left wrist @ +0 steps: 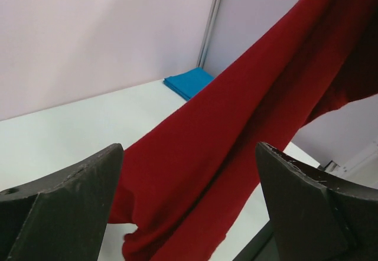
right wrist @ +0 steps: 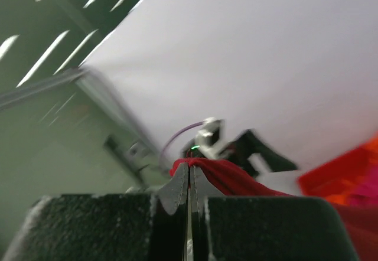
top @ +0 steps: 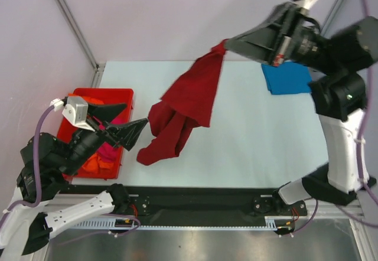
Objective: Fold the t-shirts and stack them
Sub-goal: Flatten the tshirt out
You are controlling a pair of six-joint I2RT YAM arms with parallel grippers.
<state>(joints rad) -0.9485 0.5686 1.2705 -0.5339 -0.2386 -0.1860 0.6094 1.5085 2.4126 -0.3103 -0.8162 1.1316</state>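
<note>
At upper right, the right tool (top: 227, 43) pinches the dark red t-shirt (top: 192, 90), apparently by a corner, its tail hanging above the bench (top: 248, 137) beside the wide-open left tool (top: 137, 114).

The dark red t-shirt (top: 190, 95) is soft, matt knit cloth that drapes in loose folds. The folded blue t-shirt (top: 286, 79) looks like the same matt cloth. The red bin (top: 115, 95) is rigid plastic with a slight sheen; the orange t-shirt (top: 94, 165) and pink t-shirt (top: 108, 150) in it are matt cloth. The counter (top: 254, 143) is pale, smooth and matt. The jaws of the left gripper (left wrist: 189, 149) are dark, matt, faintly grainy plastic. The right arm (top: 342, 149) has a smooth white plastic shell. The near ledge (top: 207, 246) is brushed metal.
</note>
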